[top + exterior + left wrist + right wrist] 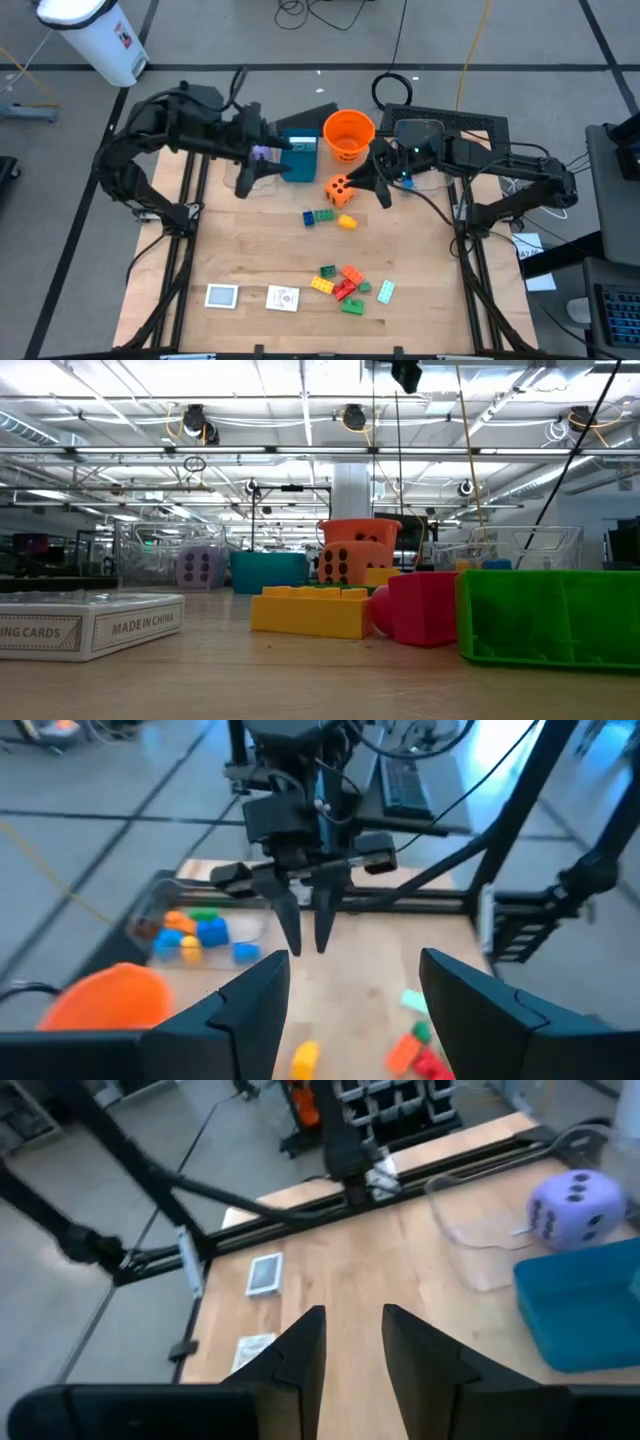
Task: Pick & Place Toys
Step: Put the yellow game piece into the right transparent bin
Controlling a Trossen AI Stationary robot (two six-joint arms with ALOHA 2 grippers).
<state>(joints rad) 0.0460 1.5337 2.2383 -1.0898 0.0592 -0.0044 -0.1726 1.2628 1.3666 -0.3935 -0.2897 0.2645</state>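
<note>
Toys are spread all over the wooden counter (240, 250). Near the front edge there's a little heap of bricks (345, 285) in red, yellow, green and orange, with a pale teal brick (386, 291) just beside it. Two flat white card packs (221, 296) and (283, 298) sit to the left of that heap. Closer to the middle there's a blue and green brick pair (317, 216) and a yellow brick (347, 222) right next to it.

Orange die (339, 190) sits on the counter just in front of the orange bucket (348, 135). Purple die (573, 1209) is back by the teal box (299, 157), and in the right wrist view it looks like it rests against the rim of a clear bin (480, 1240). Can't tell for sure whether it's inside it or not.

Left gripper (262, 170) hangs over the back left part of the counter near the teal box, fingers spread fairly wide with nothing between them. Right gripper (303, 925) hangs near the orange die and bucket, pointing more sideways than down, fingers (287, 920) close together with only a narrow gap, and empty as far as I can see.

Left wrist view also shows another clear bin (190, 925) with a few bricks already in it, blue, green, orange and yellow.
</note>
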